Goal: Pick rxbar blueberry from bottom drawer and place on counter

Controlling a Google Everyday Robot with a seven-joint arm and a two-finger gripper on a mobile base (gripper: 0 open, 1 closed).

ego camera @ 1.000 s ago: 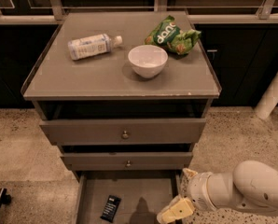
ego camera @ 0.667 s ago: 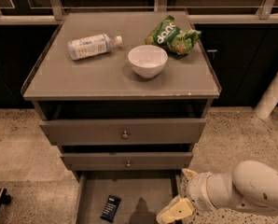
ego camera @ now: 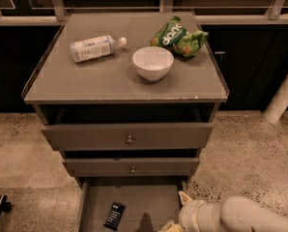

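Note:
The rxbar blueberry [ego camera: 114,215], a small dark bar with white lettering, lies flat on the floor of the open bottom drawer [ego camera: 144,199], towards its left side. My gripper [ego camera: 177,212] is at the drawer's right front corner, to the right of the bar and apart from it. Its pale fingers [ego camera: 184,197] are spread and hold nothing. The lower finger is partly cut off by the bottom edge of the view. The counter [ego camera: 110,83] is the grey top of the cabinet, above.
On the counter lie a plastic bottle [ego camera: 93,48] on its side, a white bowl [ego camera: 152,63] and a green snack bag [ego camera: 179,36]. Two upper knobbed drawers [ego camera: 129,138] stand slightly pulled out above the bottom one. Speckled floor surrounds the cabinet.
My gripper has moved a little down and to the left, lower over the bottom drawer's right side. The bar and the counter objects have not moved.

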